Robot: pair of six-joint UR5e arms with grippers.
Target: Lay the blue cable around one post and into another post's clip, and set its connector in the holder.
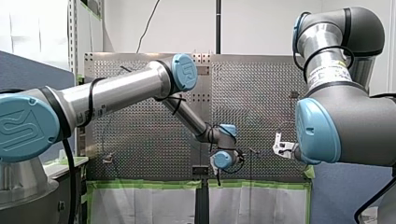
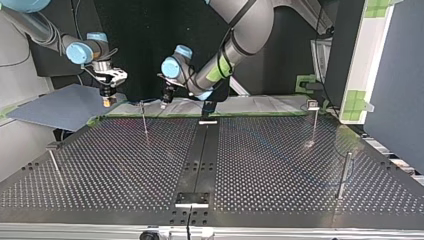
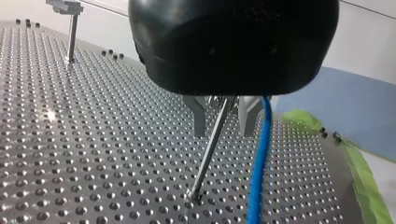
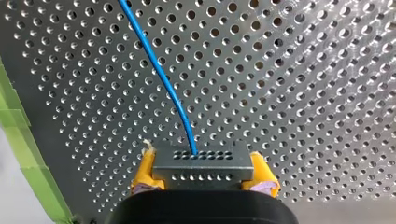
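While my right gripper (image 4: 203, 171) pinches the grey perforated block connector (image 4: 202, 161) on the thin blue cable (image 4: 163, 80), my left gripper (image 3: 223, 130) is spread; thin steel post (image 3: 206, 155) between its jaws.

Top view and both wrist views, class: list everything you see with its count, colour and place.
table: one, silver, perforated, under everything.
centre rail: one, black, along the table's middle.
posts: four, metal, spread over the table.
blue cable: one, blue, leading from the connector.
connector: one, dark grey, between yellow pads.
green tape: strips, green, table's edge.
right gripper: one, shut on connector.
left gripper: one, black, open astride a post.
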